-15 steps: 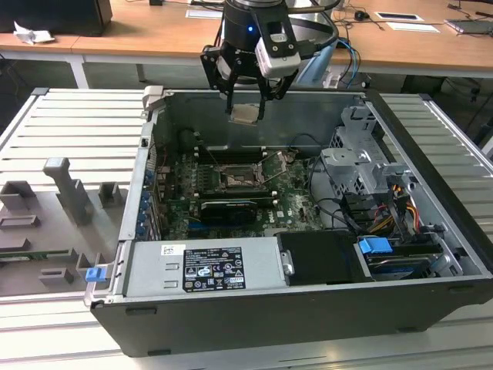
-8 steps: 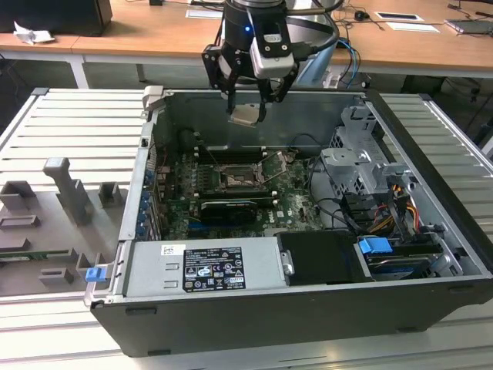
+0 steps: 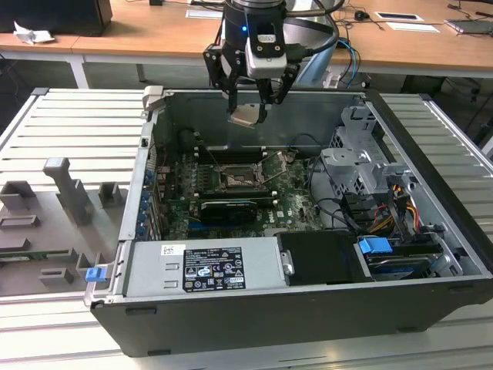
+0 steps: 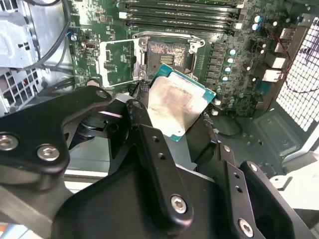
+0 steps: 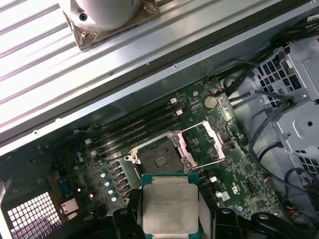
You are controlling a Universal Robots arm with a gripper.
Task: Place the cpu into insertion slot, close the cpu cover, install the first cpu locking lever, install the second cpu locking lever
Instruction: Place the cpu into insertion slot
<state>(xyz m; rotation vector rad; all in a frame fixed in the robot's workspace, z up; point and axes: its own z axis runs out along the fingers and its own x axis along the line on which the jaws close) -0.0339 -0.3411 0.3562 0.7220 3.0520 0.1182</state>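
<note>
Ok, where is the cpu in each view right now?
Exterior view: cpu in the pincer, up above the insertion slot.
First wrist view: cpu nearest the camera, the slot beyond it.
Second wrist view: cpu tilted, just before the slot.
Shared landmark: the empty insertion slot, its cpu cover standing open.

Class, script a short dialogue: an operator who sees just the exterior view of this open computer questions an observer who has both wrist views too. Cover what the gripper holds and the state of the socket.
Operator: The gripper holds something pale over the case. What is it?
Observer: The first wrist view shows a square chip, metal face toward the camera, pinched by two opposite edges.
Operator: Is the socket ready for it?
Observer: In both wrist views the socket is bare, and its cover is swung open beside it.
</note>
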